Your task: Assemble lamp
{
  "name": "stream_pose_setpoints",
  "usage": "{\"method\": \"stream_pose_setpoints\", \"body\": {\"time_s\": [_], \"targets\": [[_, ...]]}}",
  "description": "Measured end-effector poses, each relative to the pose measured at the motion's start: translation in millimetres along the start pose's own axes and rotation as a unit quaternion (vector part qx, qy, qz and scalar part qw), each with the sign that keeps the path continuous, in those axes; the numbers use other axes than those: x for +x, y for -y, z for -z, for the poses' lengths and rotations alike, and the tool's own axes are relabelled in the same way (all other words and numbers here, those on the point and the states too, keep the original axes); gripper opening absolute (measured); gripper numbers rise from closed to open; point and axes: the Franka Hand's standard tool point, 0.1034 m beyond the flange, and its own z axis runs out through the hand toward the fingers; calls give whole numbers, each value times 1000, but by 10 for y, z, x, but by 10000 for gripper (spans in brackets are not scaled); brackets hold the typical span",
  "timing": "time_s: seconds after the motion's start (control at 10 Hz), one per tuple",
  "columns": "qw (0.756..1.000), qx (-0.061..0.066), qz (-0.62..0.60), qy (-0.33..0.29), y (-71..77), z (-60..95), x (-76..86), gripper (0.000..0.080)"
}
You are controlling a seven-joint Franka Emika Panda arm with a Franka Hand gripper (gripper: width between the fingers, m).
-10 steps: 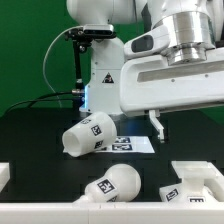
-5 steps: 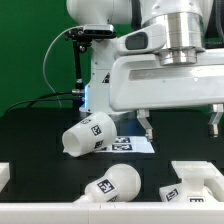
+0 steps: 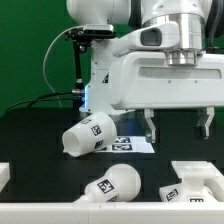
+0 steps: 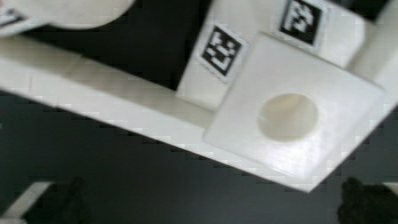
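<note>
The lamp lies in three loose white parts on the black table. The shade (image 3: 86,136) lies on its side at the middle. The rounded bulb (image 3: 112,184) lies in front of it. The base (image 3: 196,180) sits at the exterior view's lower right. In the wrist view the flat base (image 4: 294,115) shows a round socket and two tags. My gripper (image 3: 177,127) hangs open and empty above the table, over the base and not touching it. Its dark fingertips (image 4: 365,200) show at the wrist view's edge, wide apart (image 4: 210,205).
The marker board (image 3: 132,144) lies flat behind the shade. A white rail (image 3: 40,212) runs along the table's front edge, with a white block (image 3: 4,176) at the exterior view's left. A white bar (image 4: 89,90) lies beside the base. A camera stand (image 3: 84,60) stands behind.
The wrist has turned and shifted above the base, so both fingers now show in the exterior view. The lamp parts have not moved.
</note>
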Motion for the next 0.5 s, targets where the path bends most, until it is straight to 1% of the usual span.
{"method": "stream_pose_setpoints", "body": {"time_s": [0.1, 0.2, 0.3, 0.4, 0.5], "targets": [[998, 0, 61, 9, -84, -5, -3, 699], [993, 0, 115, 13, -112, -20, -20, 699], [985, 2, 170, 21, -108, -33, -38, 699], [980, 4, 200, 22, -105, -39, -45, 699], [972, 3, 233, 23, -120, -38, -51, 699]]}}
